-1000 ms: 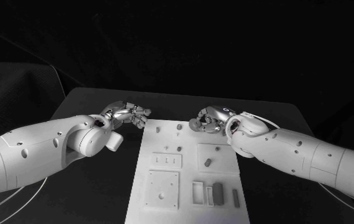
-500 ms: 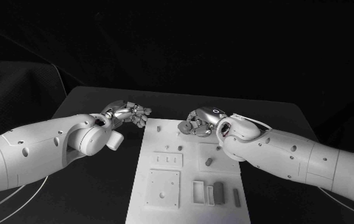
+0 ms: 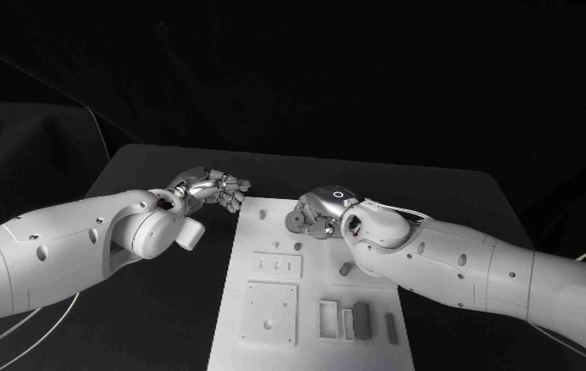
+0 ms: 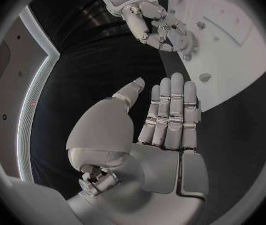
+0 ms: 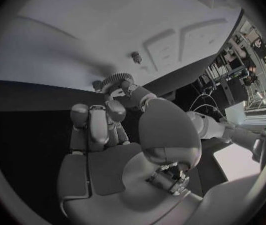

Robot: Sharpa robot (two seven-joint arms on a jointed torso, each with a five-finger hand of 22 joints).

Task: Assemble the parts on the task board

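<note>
Step in hand, as judged: handling of 1 gear [image 5: 115, 79] at the far end of the board [image 3: 245, 303]. Right hand [image 3: 320, 214] bent down over that far end, fingertips [image 5: 110, 104] closed round the toothed rim of the gear, so gripping it. Cannot tell whether the gear rests on the board or hangs just above it; the fingers hide its underside.

Left hand [image 3: 218, 189] at the far left corner of the board, just off its edge, over the dark surface [image 3: 146, 168]. Fingers straight and side by side in the left wrist view, thumb apart, nothing between them: open and idle.

Also standing on the board, a small peg [image 5: 135, 56], near the gear and a little further in from the far end. Nearer the robot, several plates and slots with small parts in them, all apart from both hands.

Probably early in the task, since most parts on the board look not yet joined.

Next move, as a guess: bring the gear over the peg that belongs to it, maybe this near one, with the wheel kept level and its hole right above the peg tip, then press straight down. Needs a light, even grip on the rim, because a tilted gear would jam on the peg. Needs also a clear view under the fingers, now poor.
</note>
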